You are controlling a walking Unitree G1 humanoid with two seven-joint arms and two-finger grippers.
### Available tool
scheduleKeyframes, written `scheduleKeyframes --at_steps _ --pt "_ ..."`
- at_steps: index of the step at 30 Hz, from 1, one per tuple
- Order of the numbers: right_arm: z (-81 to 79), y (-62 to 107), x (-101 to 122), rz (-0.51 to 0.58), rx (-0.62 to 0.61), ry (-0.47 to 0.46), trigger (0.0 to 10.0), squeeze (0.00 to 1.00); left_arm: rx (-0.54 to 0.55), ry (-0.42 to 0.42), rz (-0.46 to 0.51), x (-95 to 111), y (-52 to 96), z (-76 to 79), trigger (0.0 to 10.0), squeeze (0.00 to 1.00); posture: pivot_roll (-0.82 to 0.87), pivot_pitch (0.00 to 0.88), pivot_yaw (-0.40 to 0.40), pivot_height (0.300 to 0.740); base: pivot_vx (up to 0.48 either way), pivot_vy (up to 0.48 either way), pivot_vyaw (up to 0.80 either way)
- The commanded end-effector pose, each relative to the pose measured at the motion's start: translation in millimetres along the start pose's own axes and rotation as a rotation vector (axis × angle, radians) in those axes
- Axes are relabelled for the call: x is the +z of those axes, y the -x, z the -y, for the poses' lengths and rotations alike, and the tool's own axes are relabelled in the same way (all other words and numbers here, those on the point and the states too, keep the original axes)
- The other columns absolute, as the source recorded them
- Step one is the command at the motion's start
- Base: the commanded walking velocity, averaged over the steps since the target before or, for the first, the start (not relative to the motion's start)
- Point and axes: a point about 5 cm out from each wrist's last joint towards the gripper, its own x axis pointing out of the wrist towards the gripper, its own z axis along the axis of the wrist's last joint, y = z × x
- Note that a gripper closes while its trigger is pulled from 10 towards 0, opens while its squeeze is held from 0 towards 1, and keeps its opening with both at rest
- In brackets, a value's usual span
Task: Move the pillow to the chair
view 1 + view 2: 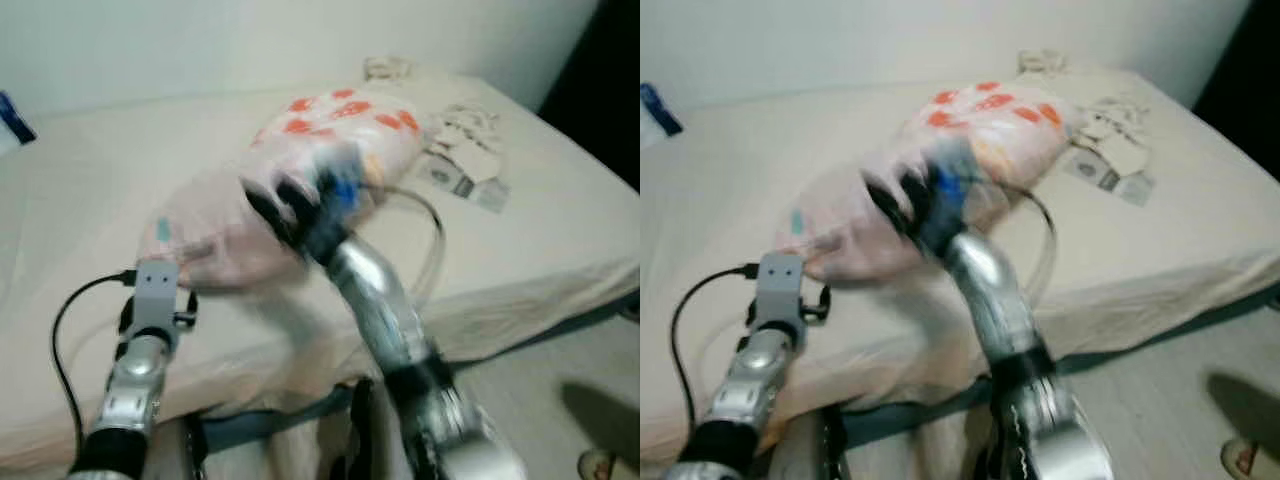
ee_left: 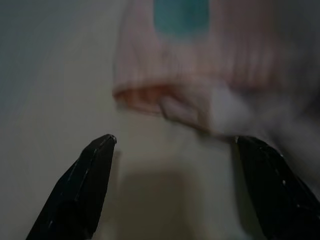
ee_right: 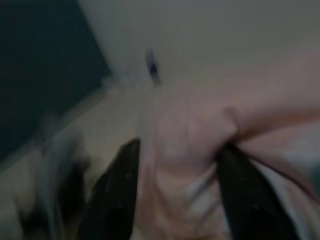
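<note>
Currently mid-grasp: my right gripper (image 3: 175,190) is clamped on a bunch of the pillow (image 1: 330,160), which lies on the bed (image 1: 560,210). Left gripper (image 2: 172,185) is spread open just short of its edge. Next I lift and find the chair.

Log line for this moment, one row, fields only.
stage: grasp | right gripper: shut on pillow, on bed | left gripper: open, at pillow edge | chair: unseen | view: blurred
</note>
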Motion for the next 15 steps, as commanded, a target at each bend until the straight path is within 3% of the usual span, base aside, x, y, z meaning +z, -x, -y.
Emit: scheduleKeyframes --at_steps 1,2,3,4,6,7,8,11,12,14,15 --pt "9.3 11.3 -8.2 -0.075 -0.068 0.098 10.0 0.96 -0.019 -0.011 -0.019 -6.0 1.0 0.8 10.0 0.0 -0.03 0.172 -0.025 0.536 0.0 0.0 0.0" --pt "9.3 11.3 -8.2 -0.075 -0.068 0.098 10.0 0.96 -0.019 -0.011 -0.019 -6.0 1.0 0.8 10.0 0.0 -0.03 0.172 -0.025 0.536 0.0 0.0 0.0" --pt "22.8 34.1 -16.7 -0.093 -0.152 0.101 10.0 0.0 -0.041 -0.011 -0.012 -3.9 0.5 3.3 10.0 0.0 -0.03 0.171 -0.02 0.536 0.0 0.0 0.0" --pt "22.8 34.1 -16.7 -0.093 -0.152 0.101 10.0 0.0 -0.041 -0.011 -0.012 -3.9 0.5 3.3 10.0 0.0 -0.03 0.171 -0.02 0.536 0.0 0.0 0.0" --pt "33.8 58.2 -19.3 -0.08 -0.24 0.108 10.0 0.0 -0.061 -0.005 -0.006 -2.0 -0.1 4.4 10.0 0.0 -0.04 0.168 -0.016 0.536 0.0 0.0 0.0" --pt "33.8 58.2 -19.3 -0.08 -0.24 0.108 10.0 0.0 -0.061 -0.005 -0.006 -2.0 -0.1 4.4 10.0 0.0 -0.04 0.168 -0.016 0.536 0.0 0.0 0.0" --pt "37.3 68.9 -19.1 -0.069 -0.271 0.124 10.0 0.0 -0.07 0.006 -0.008 -1.3 -0.8 4.3 10.0 0.0 -0.04 0.166 -0.015 0.536 0.0 0.0 0.0" --pt "43.3 108.4 -17.8 -0.072 -0.382 0.178 10.0 0.0 -0.111 0.1 -0.047 -0.2 -5.2 3.0 10.0 0.0 -0.04 0.163 -0.016 0.536 0.0 0.0 0.0" --pt "43.3 108.4 -17.8 -0.072 -0.382 0.178 10.0 0.0 -0.111 0.1 -0.047 -0.2 -5.2 3.0 10.0 0.0 -0.04 0.163 -0.016 0.536 0.0 0.0 0.0" --pt "46.5 135.7 -26.2 -0.107 -0.456 0.178 10.0 0.0 -0.148 0.211 -0.069 1.6 -7.1 3.7 10.0 0.0 -0.04 0.164 -0.016 0.536 0.0 0.0 0.0" --pt "46.5 135.7 -26.2 -0.107 -0.456 0.178 10.0 0.0 -0.148 0.211 -0.069 1.6 -7.1 3.7 10.0 0.0 -0.04 0.164 -0.016 0.536 0.0 0.0 0.0"
